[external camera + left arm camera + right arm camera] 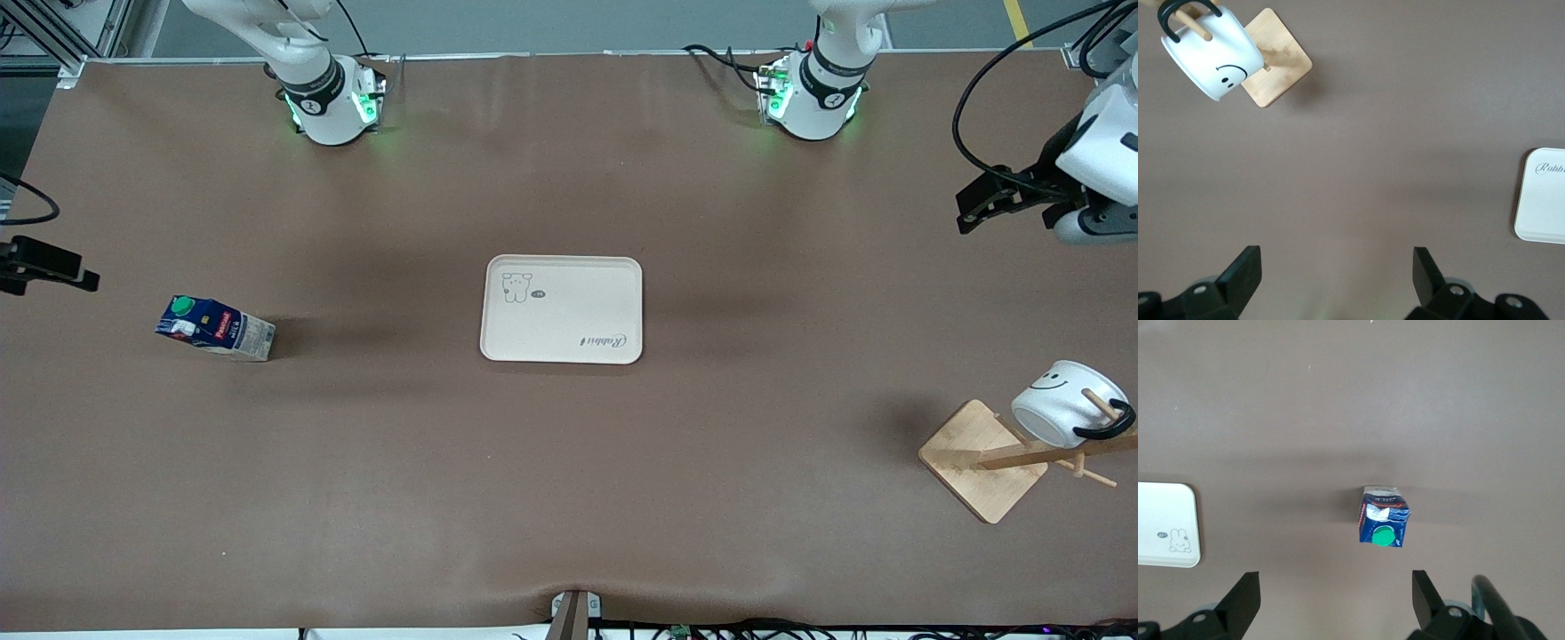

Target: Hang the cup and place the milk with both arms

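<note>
We see a brown desk (pixel 569 498) from a high camera, with two white robot arms based along its upper edge. Our landmark is a pale rectangular tray (pixel 561 309) lying flat at the middle of the desk, printed with a small cartoon animal and a script word.

The milk (pixel 216 328), a dark-blue carton with a green cap and red label, stands on the desk well apart from the tray, toward the right arm's end of the desk. Nothing touches it.

The cup (pixel 1065 403), a white mug with a black smiley face, hangs tilted by its black loop handle on a peg of a wooden rack (pixel 987 458). That rack, with its square wooden base, stands well apart from the tray toward the left arm's end of the desk, and nearer to the front camera than the tray.

The left pincer (pixel 976 203) hangs in the air over the left arm's end of the desk, well apart from the tray and from the cup. In its wrist view its two black fingers (pixel 1245 270) stand wide apart and grip nothing.

The right pincer (pixel 40 264) hangs over the right arm's end of the desk, near the milk but not touching it. Its fingers (pixel 1245 597) are also spread wide, holding nothing.
</note>
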Motion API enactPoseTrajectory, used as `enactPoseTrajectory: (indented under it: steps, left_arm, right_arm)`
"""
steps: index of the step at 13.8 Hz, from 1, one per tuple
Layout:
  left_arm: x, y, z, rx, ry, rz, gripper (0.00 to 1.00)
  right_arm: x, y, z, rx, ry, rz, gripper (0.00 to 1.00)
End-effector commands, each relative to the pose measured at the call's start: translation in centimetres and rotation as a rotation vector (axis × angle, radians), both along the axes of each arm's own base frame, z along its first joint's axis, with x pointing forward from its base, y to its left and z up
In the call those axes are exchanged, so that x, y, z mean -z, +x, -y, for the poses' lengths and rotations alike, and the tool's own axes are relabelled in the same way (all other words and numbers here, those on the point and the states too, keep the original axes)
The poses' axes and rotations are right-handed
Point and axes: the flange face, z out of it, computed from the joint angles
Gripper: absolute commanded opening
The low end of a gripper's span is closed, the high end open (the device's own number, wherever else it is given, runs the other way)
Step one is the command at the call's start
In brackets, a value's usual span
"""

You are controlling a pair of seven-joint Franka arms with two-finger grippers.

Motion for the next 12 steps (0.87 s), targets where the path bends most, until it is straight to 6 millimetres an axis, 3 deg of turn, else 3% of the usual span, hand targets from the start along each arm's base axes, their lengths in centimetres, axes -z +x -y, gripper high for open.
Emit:
enactPoseTrajectory:
  steps: [1,4,8,10,12]
  left_arm:
    - [-0.4,-2.2,-0.7,-0.017,-0.028,0.031,1.0]
    - [-0.5,-2.5,-1.2,-0.026,-0.049,0.031,1.0]
    - [-1.1,-2.9,0.1,-0.002,-0.049,0.047,1.0]
    - [-1.4,-2.5,0.0,0.006,-0.051,0.054,1.0]
    - [-1.2,-2.1,-0.2,0.005,-0.052,0.052,1.0]
  right_arm:
    - [-1.2,-1.6,-0.2,0.008,-0.025,0.007,1.0]
    - [-0.6,-4.1,-0.4,0.007,-0.013,0.008,1.0]
    - [-0.6,-5.3,-1.1,-0.005,-0.008,-0.015,1.0]
    - [-1.3,-5.0,-1.6,-0.021,-0.035,-0.004,1.0]
    - [-3.7,-4.9,-1.3,-0.028,-0.095,0.041,1.0]
